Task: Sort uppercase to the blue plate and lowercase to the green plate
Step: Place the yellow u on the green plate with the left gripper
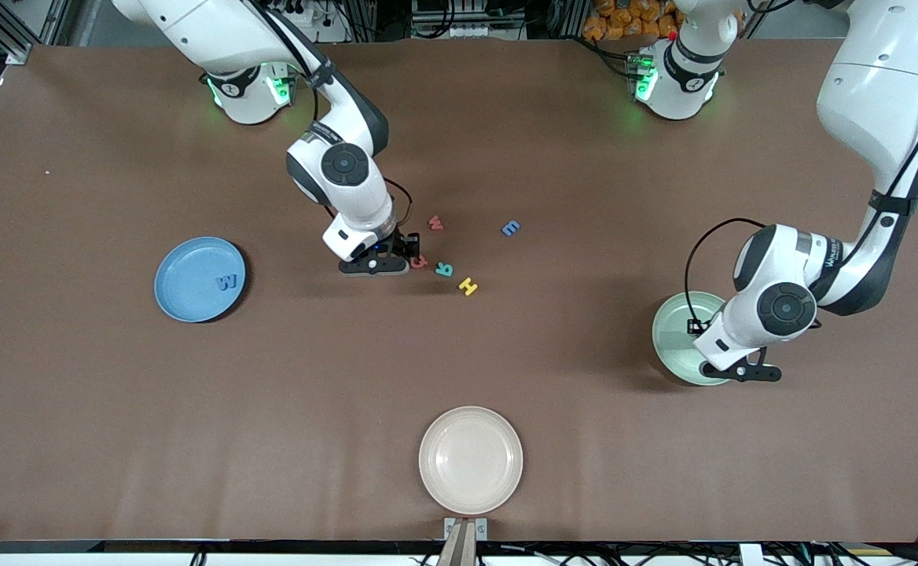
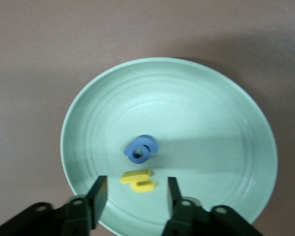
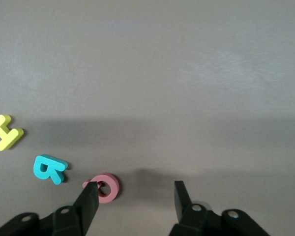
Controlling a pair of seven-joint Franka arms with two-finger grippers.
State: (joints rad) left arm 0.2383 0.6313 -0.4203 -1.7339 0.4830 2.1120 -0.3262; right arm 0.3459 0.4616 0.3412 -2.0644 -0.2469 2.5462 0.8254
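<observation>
Near the middle of the bench, somewhat toward the robots' edge, the right gripper (image 1: 410, 253) stood low over the table with its fingers spread and nothing between them; one finger (image 3: 88, 196) was just beside the red Q (image 3: 104, 187), which lay flat on the surface. Close by lay the teal R (image 1: 444, 269) and the yellow H (image 1: 468, 286), with the small red w (image 1: 435, 223) and a blue letter (image 1: 510, 228) slightly nearer the robots' edge — all five still unsorted. The blue plate (image 1: 184, 291), toward the right arm's end of the bench, held only the blue W (image 1: 227, 281). The green plate (image 2: 226, 113), toward the left arm's end, held a blue lowercase letter (image 2: 141, 149) and the curved yellow h (image 2: 137, 180), lying just beside each other. The left gripper (image 2: 135, 194) hovered over that plate, fingers apart and empty. The cream plate (image 1: 498, 479) at the camera-side edge carried nothing. By this evidence three of eight letters were placed; three capitals and two lowercase letters remained — the Q appeared to be the next pick.
</observation>
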